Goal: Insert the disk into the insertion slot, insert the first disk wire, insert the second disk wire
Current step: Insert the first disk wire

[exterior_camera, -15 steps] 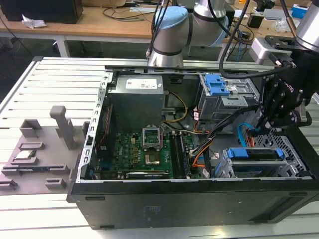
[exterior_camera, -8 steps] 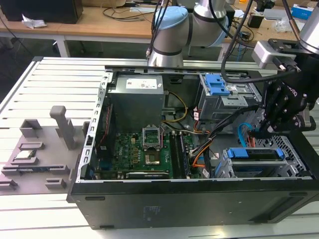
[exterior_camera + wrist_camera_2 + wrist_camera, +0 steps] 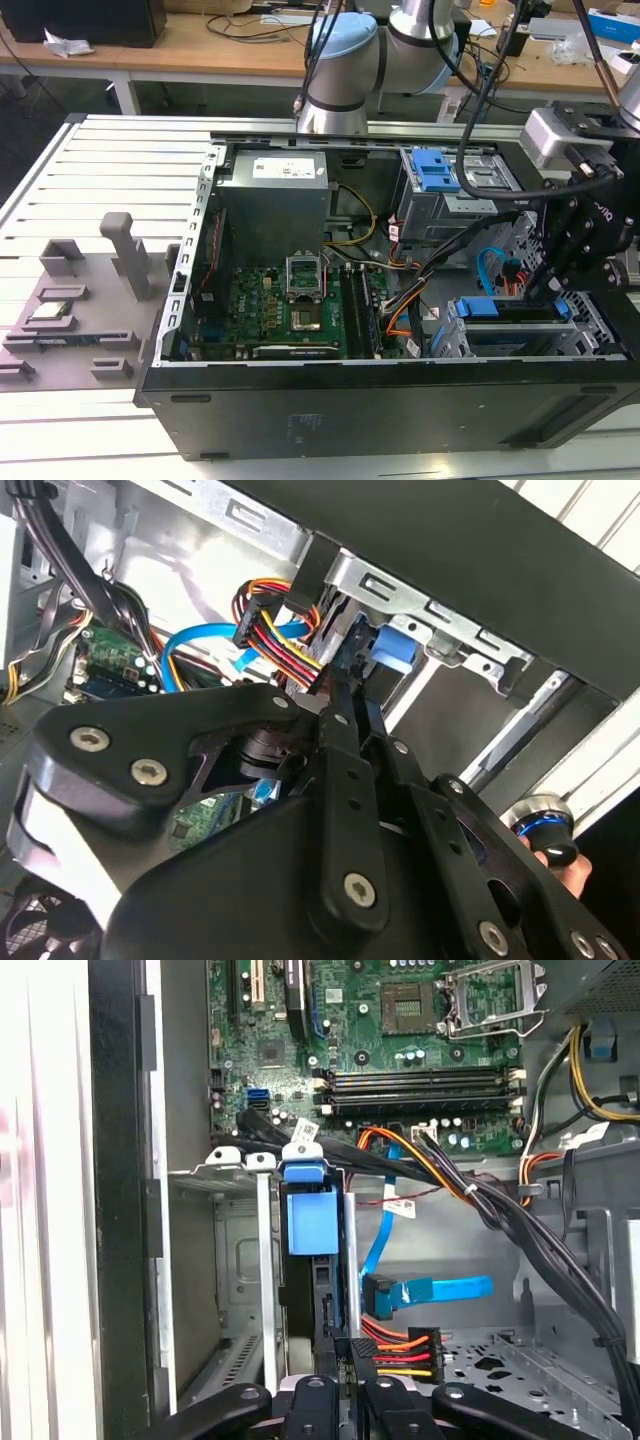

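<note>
Tabletop (image 3: 110, 170) is carrying the open case (image 3: 350, 410); the disk (image 3: 312, 1222) is sitting in the insertion slot (image 3: 235, 1270); hand (image 3: 348, 1358) is pinching the first disk wire (image 3: 405, 1346) right behind the disk, lined up lengthwise.

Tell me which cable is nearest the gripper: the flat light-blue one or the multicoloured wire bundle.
The multicoloured wire bundle: its orange, red and yellow end sits right beside the gripper, whereas the flat light-blue cable lies farther off.
</note>
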Controlling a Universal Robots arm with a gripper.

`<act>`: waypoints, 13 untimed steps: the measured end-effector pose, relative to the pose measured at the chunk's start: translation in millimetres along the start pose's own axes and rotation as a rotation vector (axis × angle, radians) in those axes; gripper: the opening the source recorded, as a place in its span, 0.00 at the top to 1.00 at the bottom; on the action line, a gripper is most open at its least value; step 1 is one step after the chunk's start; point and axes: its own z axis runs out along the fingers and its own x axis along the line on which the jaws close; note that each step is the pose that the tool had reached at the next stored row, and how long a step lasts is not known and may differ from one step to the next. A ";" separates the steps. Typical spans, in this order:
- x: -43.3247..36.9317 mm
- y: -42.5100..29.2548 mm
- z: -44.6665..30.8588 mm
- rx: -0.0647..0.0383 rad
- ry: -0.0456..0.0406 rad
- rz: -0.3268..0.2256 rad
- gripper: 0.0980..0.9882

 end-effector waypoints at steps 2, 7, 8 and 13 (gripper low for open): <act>-0.1 -0.5 1.1 0.000 0.0004 0.000 0.92; 0.1 -1.2 2.9 0.000 0.0014 0.000 0.92; 0.2 -1.4 3.3 0.000 0.0014 0.000 0.92; 0.1 -1.6 2.8 0.000 0.0011 0.000 0.92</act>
